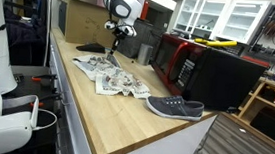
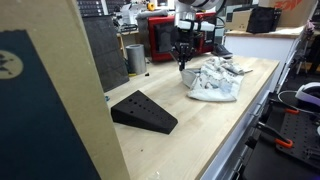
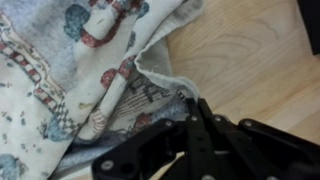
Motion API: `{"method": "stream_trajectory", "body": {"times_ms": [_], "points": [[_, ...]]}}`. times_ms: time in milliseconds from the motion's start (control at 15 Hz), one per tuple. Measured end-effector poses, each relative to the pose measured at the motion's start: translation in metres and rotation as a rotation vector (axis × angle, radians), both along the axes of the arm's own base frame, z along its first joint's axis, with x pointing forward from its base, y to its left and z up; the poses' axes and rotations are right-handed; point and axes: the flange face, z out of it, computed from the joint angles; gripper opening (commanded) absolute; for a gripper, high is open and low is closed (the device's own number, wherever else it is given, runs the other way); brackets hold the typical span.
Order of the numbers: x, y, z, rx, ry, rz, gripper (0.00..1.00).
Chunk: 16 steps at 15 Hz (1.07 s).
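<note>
A white cloth (image 1: 117,80) printed with small coloured figures lies crumpled on the wooden counter (image 1: 124,121); it shows in both exterior views (image 2: 215,80). My gripper (image 1: 114,47) points down at the cloth's far edge, also seen from the counter's end (image 2: 183,63). In the wrist view the black fingers are pressed together, and the cloth's (image 3: 70,70) hemmed edge runs into the tips of the gripper (image 3: 192,102). It is shut on that edge. Bare wood (image 3: 250,50) lies to the right of the fingers.
A grey shoe (image 1: 175,107) lies near the counter's front end. A black wedge (image 2: 143,112) sits on the wood away from the cloth. A red microwave (image 1: 179,61) and a grey bin (image 1: 223,79) stand along the wall side. A metal cup (image 2: 135,57) is to the right of the gripper in the first exterior view.
</note>
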Motion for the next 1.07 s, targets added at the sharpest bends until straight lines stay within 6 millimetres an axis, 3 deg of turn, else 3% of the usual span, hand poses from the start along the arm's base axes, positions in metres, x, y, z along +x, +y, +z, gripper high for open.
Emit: {"method": "stream_trajectory", "body": {"times_ms": [333,600,800,1067], "points": [[-0.007,0.044,0.018,0.047,-0.006,-0.018,0.01],[-0.015,0.072,0.023,0.053,0.085,-0.073,0.01],[-0.012,0.083,0.033,0.056,0.159,-0.147,0.01],[0.010,0.088,0.045,0.067,0.208,-0.267,0.01]]}}
